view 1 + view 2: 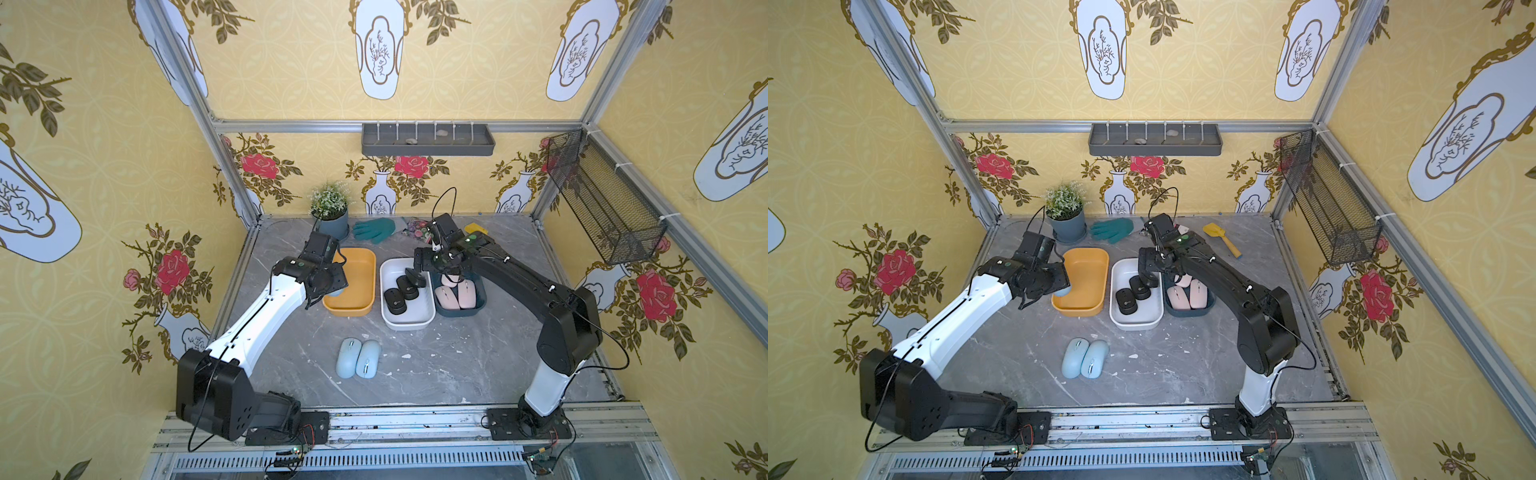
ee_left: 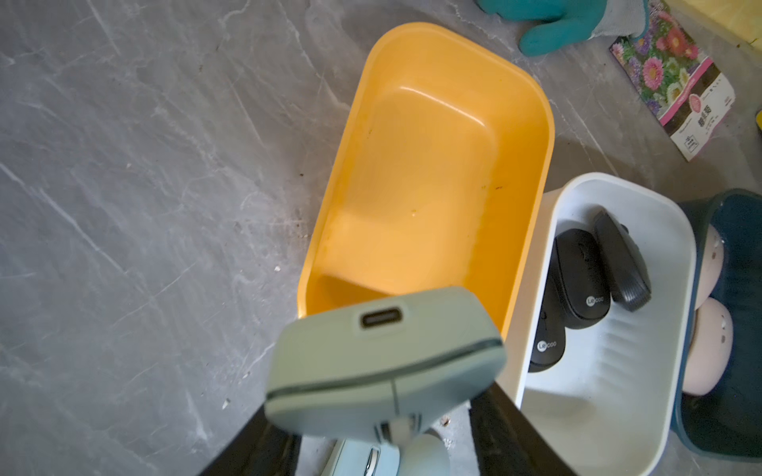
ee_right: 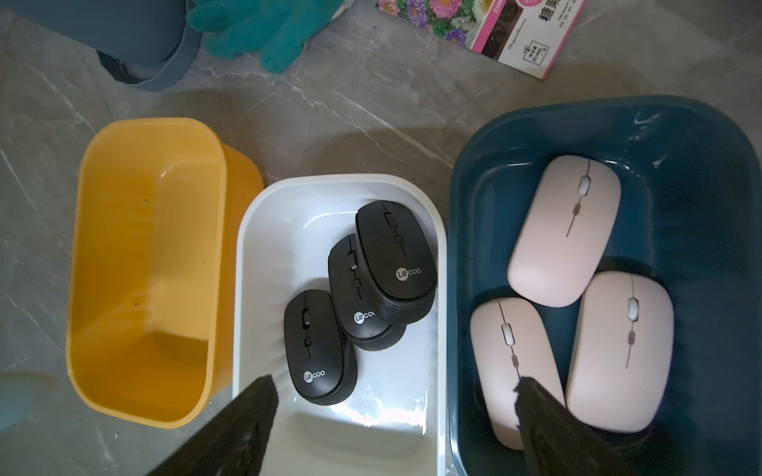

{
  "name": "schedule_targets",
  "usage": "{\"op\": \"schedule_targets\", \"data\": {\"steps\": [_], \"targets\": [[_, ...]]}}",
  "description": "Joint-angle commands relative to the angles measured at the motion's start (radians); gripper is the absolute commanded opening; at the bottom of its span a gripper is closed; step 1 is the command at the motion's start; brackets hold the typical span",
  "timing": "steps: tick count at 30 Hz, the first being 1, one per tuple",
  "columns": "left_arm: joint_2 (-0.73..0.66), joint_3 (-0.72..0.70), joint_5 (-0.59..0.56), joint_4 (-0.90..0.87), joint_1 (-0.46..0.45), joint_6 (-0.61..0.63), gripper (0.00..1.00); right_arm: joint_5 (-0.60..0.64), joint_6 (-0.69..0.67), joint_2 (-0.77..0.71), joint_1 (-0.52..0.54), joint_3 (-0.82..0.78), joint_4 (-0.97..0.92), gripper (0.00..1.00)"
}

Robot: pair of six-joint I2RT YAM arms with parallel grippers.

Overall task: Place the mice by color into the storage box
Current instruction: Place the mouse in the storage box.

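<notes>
My left gripper (image 1: 329, 286) is shut on a light blue mouse (image 2: 383, 354), which looks blurred in the left wrist view, over the near left corner of the empty orange box (image 1: 353, 309). Its black fingers (image 2: 507, 432) show on either side. Two more light blue mice (image 1: 358, 358) lie side by side on the table near the front. Three black mice (image 3: 363, 296) sit in the white box (image 3: 243, 288). Three pale pink mice (image 3: 565, 230) lie in the dark blue box (image 3: 457, 247). My right gripper (image 3: 395, 385) hangs open and empty above the wall between these two boxes.
Along the back of the grey marble table stand a potted plant (image 1: 330, 212), a green glove (image 1: 376, 229), a seed packet (image 3: 507, 33) and a yellow scoop (image 1: 1221, 237). A grey shelf tray (image 1: 428, 139) hangs on the back wall, a wire basket (image 1: 602, 208) on the right.
</notes>
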Motion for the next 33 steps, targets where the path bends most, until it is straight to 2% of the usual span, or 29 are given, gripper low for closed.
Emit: {"op": "schedule_targets", "data": {"steps": [1,13,20,24,26,29,32,33], "targets": [[0.084,0.056,0.004,0.089,0.002,0.05,0.63,-0.012,-0.013,-0.006,-0.005,-0.01,0.028,0.93],[0.487,0.328,0.09,0.132,0.012,0.107,0.63,-0.01,-0.015,-0.017,-0.01,-0.041,0.028,0.92],[0.563,0.384,0.089,0.131,0.017,0.117,0.63,-0.005,-0.016,-0.036,-0.021,-0.066,0.035,0.92],[0.517,0.365,0.081,0.101,0.02,0.142,0.64,-0.007,-0.016,-0.043,-0.021,-0.06,0.025,0.92],[0.444,0.309,0.086,0.089,0.02,0.165,0.69,-0.006,-0.016,-0.06,-0.022,-0.062,0.023,0.92],[0.34,0.215,0.111,0.034,0.017,0.19,0.78,-0.001,-0.014,-0.081,-0.021,-0.071,0.024,0.92],[0.213,0.083,0.129,0.015,-0.003,0.188,1.0,0.0,-0.008,-0.089,-0.019,-0.088,0.027,0.92],[0.178,0.045,0.118,0.011,-0.016,0.174,1.0,0.0,-0.005,-0.087,-0.02,-0.091,0.026,0.92]]}}
